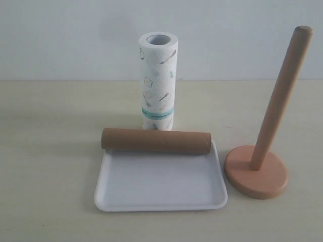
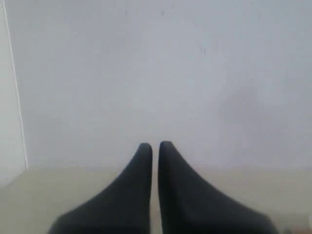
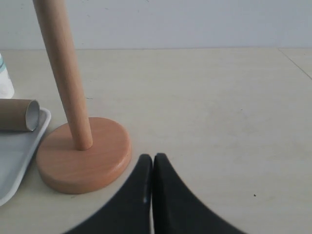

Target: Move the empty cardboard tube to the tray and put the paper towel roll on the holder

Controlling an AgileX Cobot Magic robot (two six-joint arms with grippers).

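Pale worktop [image 1: 50, 191], white wall behind. Across the tray [image 1: 161, 186] at its far rim lies the empty cardboard tube [image 1: 156, 141]. The paper towel roll [image 1: 158, 80] stands upright just behind. The holder [image 1: 276, 108] stands just right of the tray. Left pincer [image 2: 155, 146] is clenched on nothing, facing the wall; right pincer [image 3: 153, 158] likewise, near the holder's base.

The left claw [image 2: 155, 146] has its two dark fingers [image 2: 139, 185] closed together, with only a thin slit between the tips. Straight ahead of it stands a plain pale wall [image 2: 170, 73]. A beige table [image 2: 39, 195] spreads beneath the claw and on both sides of it.
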